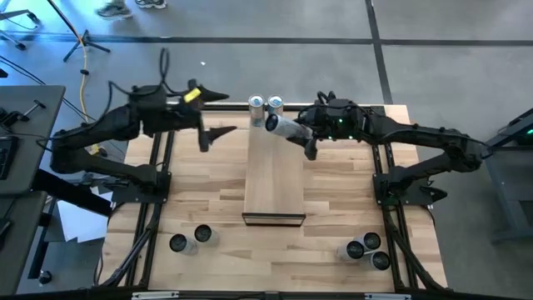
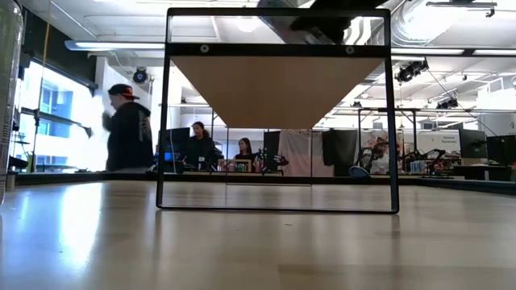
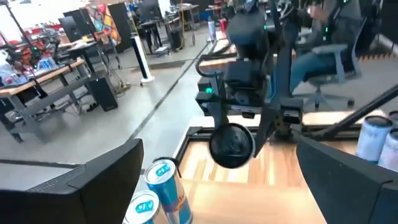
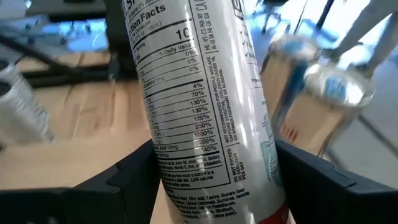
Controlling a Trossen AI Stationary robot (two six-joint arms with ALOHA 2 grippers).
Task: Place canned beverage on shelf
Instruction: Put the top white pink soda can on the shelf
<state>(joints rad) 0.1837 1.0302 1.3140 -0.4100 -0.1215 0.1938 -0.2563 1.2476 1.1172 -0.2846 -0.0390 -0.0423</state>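
The shelf (image 1: pixel 275 179) is a long light-wood platform on a black frame (image 2: pixel 274 89) in the middle of the table. Two cans (image 1: pixel 256 103) (image 1: pixel 276 104) stand upright at its far end and also show in the left wrist view (image 3: pixel 163 180). My right gripper (image 1: pixel 305 138) is shut on a silver can (image 1: pixel 283 127) just over the shelf's far end, beside the standing cans. My left gripper (image 1: pixel 218 115) hangs open off the shelf's left side, near the far end, with nothing between its fingers. My right gripper pinches the silver can's side wall (image 4: pixel 205 168) between its two fingers (image 4: pixel 124 180), which lie across the can. They come from the table's right, slanting down. The can is lifted clear of the shelf and tipped far over, one end (image 3: pixel 232 145) toward the left arm.
Two loose cans (image 1: pixel 190 239) stand near the table's front left and three (image 1: pixel 367 250) near its front right. One can (image 2: pixel 8 97) shows at the low view's left edge. People are in the room beyond the table (image 2: pixel 129 129).
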